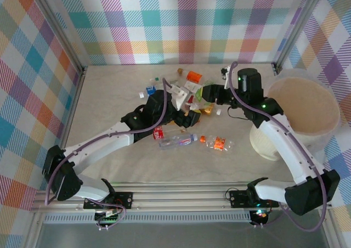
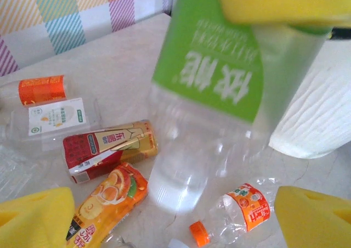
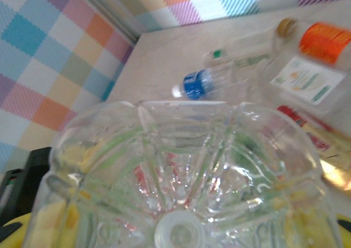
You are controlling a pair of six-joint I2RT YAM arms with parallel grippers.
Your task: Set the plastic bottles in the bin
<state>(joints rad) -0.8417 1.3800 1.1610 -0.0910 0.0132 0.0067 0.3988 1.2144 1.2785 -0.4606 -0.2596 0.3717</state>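
**Green bottle clamped on the right, left fingers spread wide**

Over to the right gripper (image 3: 178, 220) first: clenched on the green-labelled bottle (image 2: 219, 89), pinching its upper end under a yellow pad (image 2: 279, 4) and staring at a slant onto its clear ribbed base. Now the left gripper (image 2: 175, 209): hanging wide open, grasping nothing, flanking that same bottle with two yellow fingers (image 2: 33, 218) and touching it with neither. Plenty lying on the table (image 2: 120, 56) below and ahead of those open fingers: an orange-capped bottle (image 2: 241, 212) close to one finger, an orange pouch (image 2: 109, 198) right beside the other, a red pack (image 2: 104, 146) just beyond the pouch, then a white-labelled bottle (image 2: 55, 116) and an orange-labelled bottle (image 2: 41, 90) further out. Ahead of the right gripper, past the held bottle, a blue-labelled bottle (image 3: 197, 83) flat on its side. And the bin (image 1: 266, 144): upright, close by on the right gripper's outer side, tucked in beside the right forearm
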